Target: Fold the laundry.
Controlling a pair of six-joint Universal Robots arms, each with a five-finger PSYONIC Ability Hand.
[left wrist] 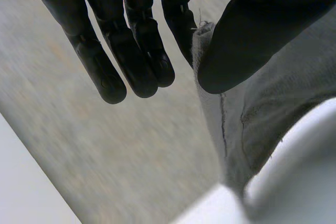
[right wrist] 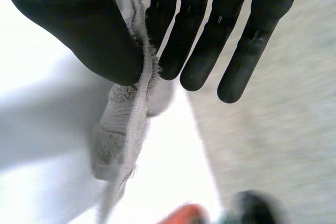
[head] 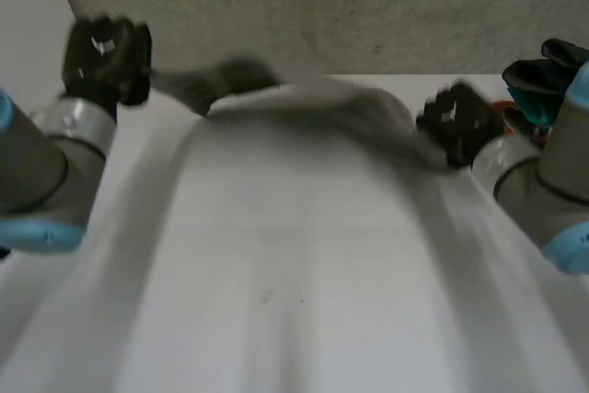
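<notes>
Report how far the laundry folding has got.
Done: no finished fold shows yet. In hand: the left hand and the right hand each pinch an edge of the grey cloth between thumb and fingers, with the cloth stretched between them. Left: bringing the cloth over into a fold and laying it flat.

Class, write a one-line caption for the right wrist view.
Right hand pinches the grey cloth between thumb and fingers.

Left hand (left wrist: 247,30), right hand (right wrist: 79,24) (both pinching)
</notes>
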